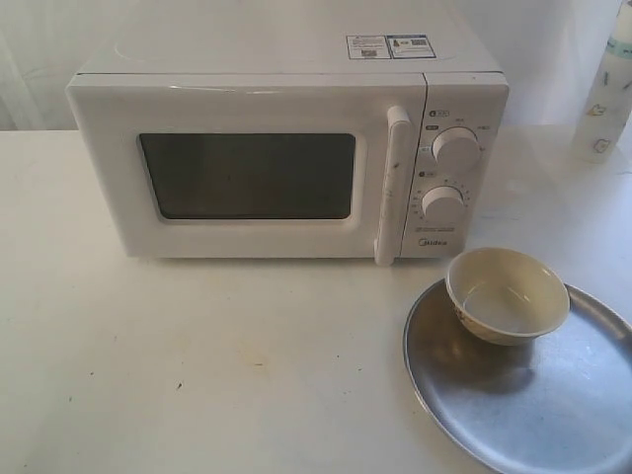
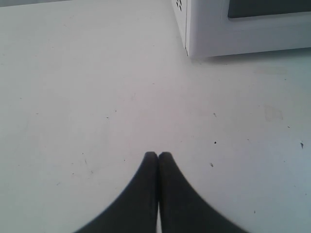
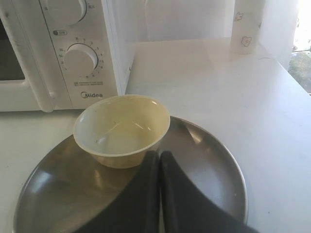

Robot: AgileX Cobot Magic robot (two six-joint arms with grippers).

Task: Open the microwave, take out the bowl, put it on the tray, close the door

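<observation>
Sitting upright on the tray point(image 1: 538, 415), the bowl point(image 1: 507, 296) occupies the tray's 11 o'clock part, close to the rim. A small dark mark shows low on its outer wall. The tray lies flat on the worktop point(image 1: 197, 365) at about 4 o'clock in the exterior view, and its right edge is cut off by the frame.

The microwave point(image 1: 267, 49) stands at 11 o'clock from the tray, near it but apart. The door point(image 1: 247, 232) is closed flush with the casing. Its tall handle point(image 1: 392, 183) runs upright between the dark window and the two dials point(image 1: 456, 148), which sit one above the other. Two stickers point(image 1: 390, 46) lie on the microwave's top. A white container point(image 1: 607, 89) stands on the worktop at 2 o'clock in the exterior view, well apart from the tray.

The exterior view shows neither arm. In the left wrist view the left gripper point(image 2: 158, 155) has its jaws pressed together tip to tip, holding nothing, over bare worktop, with a lower corner of the microwave beyond. In the right wrist view the right gripper point(image 3: 159, 154) also has its jaws closed on nothing. It hangs over the tray, with the tips well short of the bowl. They do not touch the bowl.
</observation>
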